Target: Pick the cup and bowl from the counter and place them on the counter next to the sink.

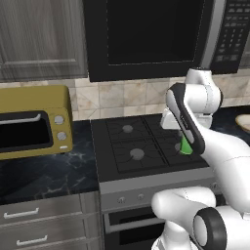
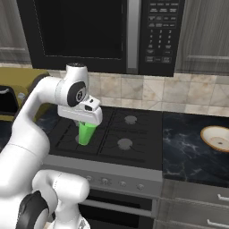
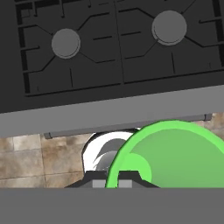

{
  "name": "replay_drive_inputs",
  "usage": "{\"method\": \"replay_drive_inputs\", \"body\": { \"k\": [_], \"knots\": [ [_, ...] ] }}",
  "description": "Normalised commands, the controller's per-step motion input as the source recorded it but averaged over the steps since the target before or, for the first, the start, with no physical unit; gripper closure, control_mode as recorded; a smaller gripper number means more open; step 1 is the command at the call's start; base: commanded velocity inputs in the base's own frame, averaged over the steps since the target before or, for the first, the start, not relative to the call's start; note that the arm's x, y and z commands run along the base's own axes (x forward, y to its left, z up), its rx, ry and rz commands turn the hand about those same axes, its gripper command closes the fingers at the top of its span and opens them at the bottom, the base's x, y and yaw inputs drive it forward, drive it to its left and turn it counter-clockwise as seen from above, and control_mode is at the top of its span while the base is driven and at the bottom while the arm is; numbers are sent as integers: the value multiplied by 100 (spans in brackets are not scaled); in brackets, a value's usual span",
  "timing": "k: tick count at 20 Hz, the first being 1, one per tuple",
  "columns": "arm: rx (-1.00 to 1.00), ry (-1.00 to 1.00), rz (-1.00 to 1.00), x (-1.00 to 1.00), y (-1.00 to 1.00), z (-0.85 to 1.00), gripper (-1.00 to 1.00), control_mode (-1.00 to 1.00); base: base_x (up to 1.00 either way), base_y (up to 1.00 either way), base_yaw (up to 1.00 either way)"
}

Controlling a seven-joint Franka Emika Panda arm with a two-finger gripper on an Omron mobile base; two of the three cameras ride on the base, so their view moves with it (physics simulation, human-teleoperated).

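My gripper [image 2: 85,125] is shut on the rim of the bright green cup [image 2: 86,133] and holds it upright in the air, near the middle of the front edge of the black gas stove [image 2: 134,134]. From the left base the cup [image 1: 185,145] peeks out behind my forearm, with the gripper [image 1: 184,138] just above it. In the hand view the cup's open mouth [image 3: 175,157] lies beside the gripper [image 3: 113,180]. The cream bowl [image 2: 217,137] with its golden-brown rim rests on the black marble counter [image 2: 188,154] right of the stove, also at the picture's right edge as the bowl [image 1: 244,122]. The sink is out of view.
A yellow toaster oven [image 1: 34,122] stands on the counter [image 1: 44,176] left of the stove [image 1: 132,146]. A black microwave [image 1: 146,34] hangs over the burners. Cabinet drawers [image 1: 29,215] run below the counter.
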Motion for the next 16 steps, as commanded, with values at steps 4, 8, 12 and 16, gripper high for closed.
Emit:
{"method": "replay_drive_inputs", "body": {
  "k": [4,8,12,16],
  "knots": [
    [0,0,0,0,0,0,100,100,-15,2,0],
    [0,0,0,0,0,0,100,100,-99,25,5],
    [0,0,0,0,0,0,100,100,-73,25,6],
    [0,0,0,0,0,0,100,100,-5,47,20]
  ]
}}
